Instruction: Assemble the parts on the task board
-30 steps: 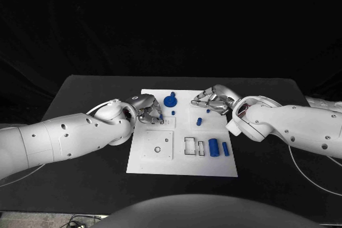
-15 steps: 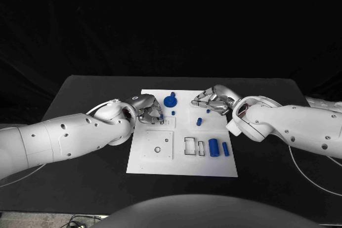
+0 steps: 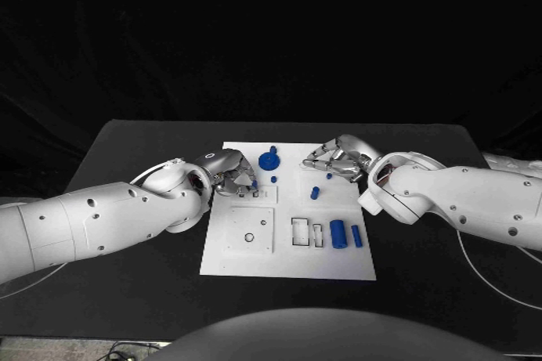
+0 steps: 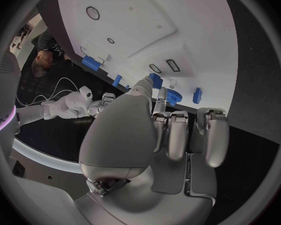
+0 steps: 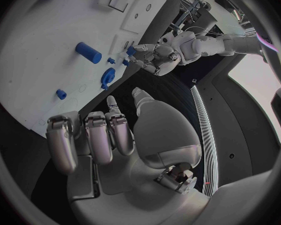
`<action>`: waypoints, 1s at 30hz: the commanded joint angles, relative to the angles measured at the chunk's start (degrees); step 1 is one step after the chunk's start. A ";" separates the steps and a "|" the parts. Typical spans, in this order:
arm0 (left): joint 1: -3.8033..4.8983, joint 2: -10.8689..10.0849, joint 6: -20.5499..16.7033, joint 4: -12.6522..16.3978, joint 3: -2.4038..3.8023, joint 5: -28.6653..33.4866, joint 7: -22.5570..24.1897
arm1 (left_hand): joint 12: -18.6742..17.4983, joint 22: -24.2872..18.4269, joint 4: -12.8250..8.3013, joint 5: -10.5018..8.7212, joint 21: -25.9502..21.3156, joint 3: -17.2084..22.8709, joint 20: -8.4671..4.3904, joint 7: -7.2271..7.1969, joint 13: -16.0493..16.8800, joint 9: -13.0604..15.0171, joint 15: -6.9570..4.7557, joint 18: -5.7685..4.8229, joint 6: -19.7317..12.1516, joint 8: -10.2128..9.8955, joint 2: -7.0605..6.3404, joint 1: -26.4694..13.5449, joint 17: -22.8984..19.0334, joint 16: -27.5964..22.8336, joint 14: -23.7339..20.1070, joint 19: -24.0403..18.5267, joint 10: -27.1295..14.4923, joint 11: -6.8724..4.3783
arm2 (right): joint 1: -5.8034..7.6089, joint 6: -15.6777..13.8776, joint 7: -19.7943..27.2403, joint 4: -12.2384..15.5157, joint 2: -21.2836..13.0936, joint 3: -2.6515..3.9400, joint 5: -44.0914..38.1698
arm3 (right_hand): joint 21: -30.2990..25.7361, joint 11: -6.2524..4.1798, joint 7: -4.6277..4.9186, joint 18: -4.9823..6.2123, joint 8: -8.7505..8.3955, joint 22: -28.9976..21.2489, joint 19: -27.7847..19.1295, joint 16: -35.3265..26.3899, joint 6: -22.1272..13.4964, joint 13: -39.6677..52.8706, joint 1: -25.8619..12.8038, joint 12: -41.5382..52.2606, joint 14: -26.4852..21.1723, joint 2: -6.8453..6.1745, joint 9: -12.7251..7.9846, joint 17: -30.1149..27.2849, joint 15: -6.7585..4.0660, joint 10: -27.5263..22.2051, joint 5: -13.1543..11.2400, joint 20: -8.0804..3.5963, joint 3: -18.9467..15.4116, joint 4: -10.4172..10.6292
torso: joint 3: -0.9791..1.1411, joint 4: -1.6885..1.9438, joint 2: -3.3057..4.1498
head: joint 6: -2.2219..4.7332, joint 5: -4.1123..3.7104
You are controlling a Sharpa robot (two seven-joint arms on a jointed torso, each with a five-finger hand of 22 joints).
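A: What are the fingers of the left hand (image 3: pixel 234 175) doing?

B: They curl inward over the far-left part of the task board (image 3: pixel 288 255), close to a small blue peg (image 3: pixel 275 178) and the blue gear (image 3: pixel 270 160). In the left wrist view the fingers (image 4: pixel 178 135) fold down toward the palm, and a small blue piece (image 4: pixel 156 80) shows just past the thumb tip. Whether the hand pinches that piece or only hovers by it, I cannot tell.

A: And the right hand (image 3: pixel 340 159)?

B: Its fingers are bent and gathered above the far-right part of the board. In the right wrist view the fingers (image 5: pixel 93 135) curl in with nothing visible between them, so it looks closed on nothing.

A: Where do the parts lie?

B: On the white board in the middle of the black table (image 3: pixel 135 142). The gear sits at the far edge between the two hands. A short blue peg (image 3: pixel 316 193) lies below the right hand. Nearer the robot, a thick blue cylinder (image 3: pixel 337 234) and a thin blue bar (image 3: pixel 357 236) lie side by side, apart, just right of a rectangular slot (image 3: pixel 301 231). A square raised plate (image 3: pixel 251 229) with a small ring on it takes the near-left part.

A: The arms?

B: Both white arms come in from either edge, the left forearm (image 3: pixel 102 220) low over the table beside the board, the right forearm (image 3: pixel 452 200) over its right rim.
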 commanded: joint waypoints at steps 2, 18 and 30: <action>0.24 -0.37 0.37 1.07 0.09 3.05 3.06 | -0.09 15.09 0.01 0.02 0.14 0.37 0.37 -0.08 15.04 -0.31 -0.33 -0.43 0.48 -0.05 0.28 -1.70 15.10 0.15 6.06 6.03 6.06 -0.49 | -0.07 0.77 -0.11 -0.10 0.16 0.00 -0.64 | 0.26 0.24 0.68 -0.82 0.28 15.09 5.89 0.23 0.28 15.10 -0.27 0.23 5.98 0.44 0.09 15.07 0.39 5.95 0.36 0.30 -0.01 0.32 | 0.00 -0.01 -0.03 | 0.02 0.01; 1.64 -0.34 7.73 2.13 0.15 5.46 2.31 | -0.09 15.09 0.02 -0.02 0.14 0.43 0.28 0.00 15.04 -0.90 -0.30 -0.43 0.28 -0.40 0.60 -3.47 15.10 0.15 6.06 6.03 6.06 -0.44 | -0.10 1.05 -0.33 -0.15 0.32 0.00 -0.67 | 0.26 0.26 0.70 -0.82 0.32 15.09 5.89 0.23 0.30 15.10 -0.27 0.23 5.98 0.46 0.10 15.07 0.40 5.95 0.51 0.31 0.01 0.32 | -0.02 0.03 0.04 | 0.10 -0.08; 3.37 0.21 15.56 1.31 0.16 5.52 -0.01 | -0.09 15.09 -0.04 -0.01 0.14 0.70 0.19 0.07 15.04 -1.27 -0.26 -0.43 -0.12 -0.55 1.01 -3.94 15.10 0.15 6.06 6.03 6.06 -0.40 | -0.12 1.35 -0.48 -0.22 0.45 0.00 -0.67 | 0.26 0.26 0.70 -0.82 0.34 15.09 5.89 0.23 0.30 15.10 -0.29 0.23 5.98 0.46 0.10 15.07 0.41 5.95 0.56 0.32 0.01 0.32 | 0.01 0.00 -0.02 | 0.00 0.03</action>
